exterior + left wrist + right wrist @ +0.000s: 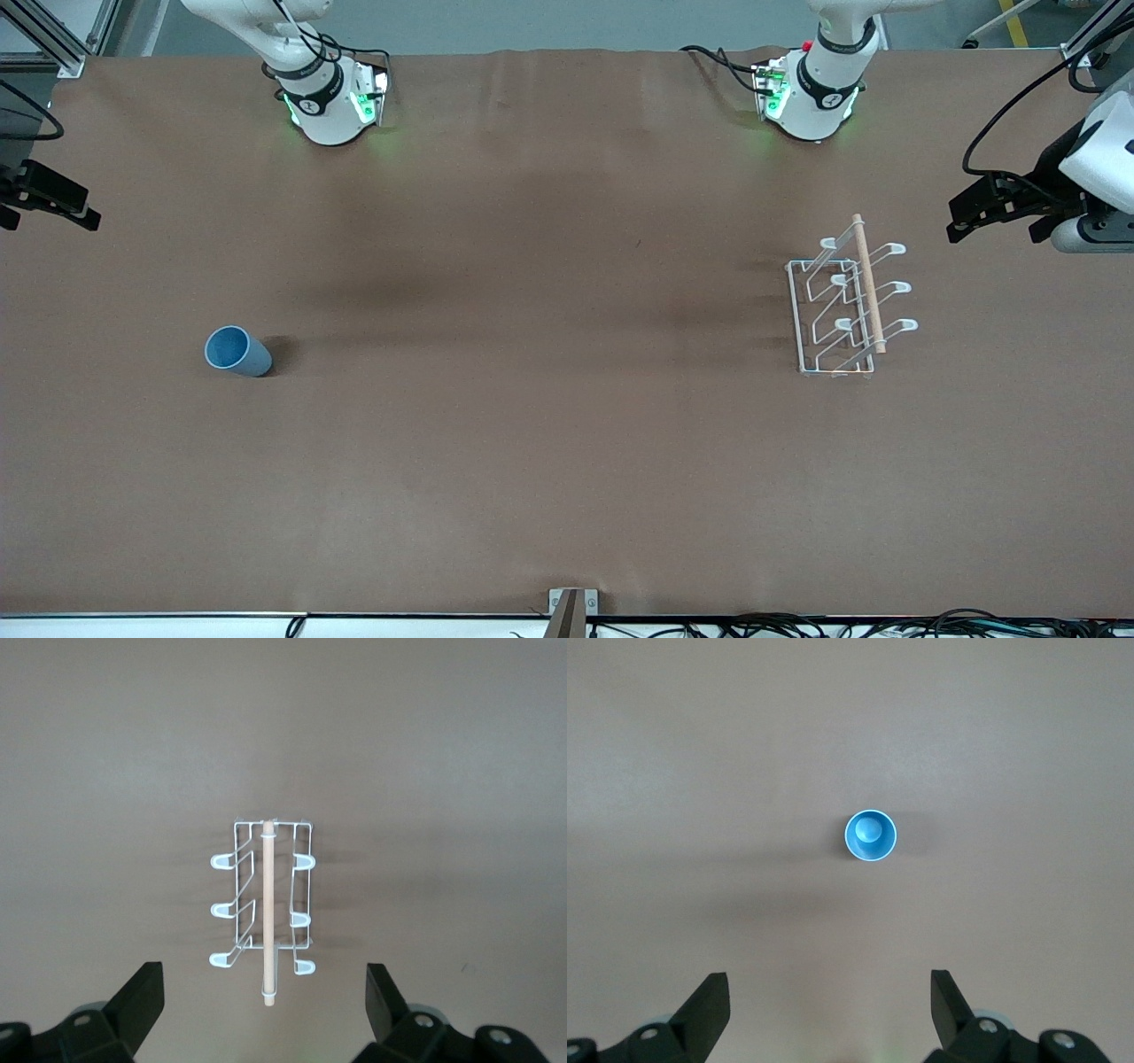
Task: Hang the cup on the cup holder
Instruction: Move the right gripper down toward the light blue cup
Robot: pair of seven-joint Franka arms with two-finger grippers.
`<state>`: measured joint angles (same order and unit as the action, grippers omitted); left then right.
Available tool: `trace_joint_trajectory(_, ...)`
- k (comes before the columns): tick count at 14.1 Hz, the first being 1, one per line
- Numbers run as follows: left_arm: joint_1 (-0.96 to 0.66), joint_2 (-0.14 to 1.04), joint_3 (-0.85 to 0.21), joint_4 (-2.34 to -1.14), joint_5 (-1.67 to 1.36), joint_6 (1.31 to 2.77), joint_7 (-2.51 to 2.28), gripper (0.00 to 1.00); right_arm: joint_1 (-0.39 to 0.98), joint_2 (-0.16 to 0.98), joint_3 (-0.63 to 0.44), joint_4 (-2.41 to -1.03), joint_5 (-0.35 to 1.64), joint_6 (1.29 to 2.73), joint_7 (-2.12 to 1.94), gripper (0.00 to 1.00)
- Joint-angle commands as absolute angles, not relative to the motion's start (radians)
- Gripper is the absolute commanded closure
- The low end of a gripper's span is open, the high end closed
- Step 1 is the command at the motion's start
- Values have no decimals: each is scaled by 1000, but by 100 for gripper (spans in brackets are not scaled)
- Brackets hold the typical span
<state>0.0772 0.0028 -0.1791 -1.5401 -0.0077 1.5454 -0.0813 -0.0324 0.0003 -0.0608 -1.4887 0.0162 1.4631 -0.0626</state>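
Cup (237,352): upright, alone toward the right arm's end of the table (532,443).
Cup holder (846,301): standing toward the left arm's end.
Left tool (264,1010): spread, at the table's edge.
Right tool (830,1010): spread, at the table's edge.

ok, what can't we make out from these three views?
- Right gripper: front view's edge cuts it off; the wrist view shows only its open fingertips.
- Left gripper: front view shows it side-on at the edge; fingers are clear only in its wrist view.
- Cup: outer base hidden.
- Cup holder: underside hidden.
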Motion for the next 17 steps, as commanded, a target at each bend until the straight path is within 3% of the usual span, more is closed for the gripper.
trace_joint_trajectory(1,80,11,-181,-1511,-8,1514,-77,0,-43,-3,-57,-1494,20,1463,-71,0)
trace_joint_trajectory(11,69,31,-181,-1480,-14,1517,-74,0,-55,6,-57,-1509,12,1491,-72,1)
trace_joint_trajectory(17,75,58,-183,-1434,-21,1525,-67,0,-84,46,-57,-1767,18,1759,-71,1)
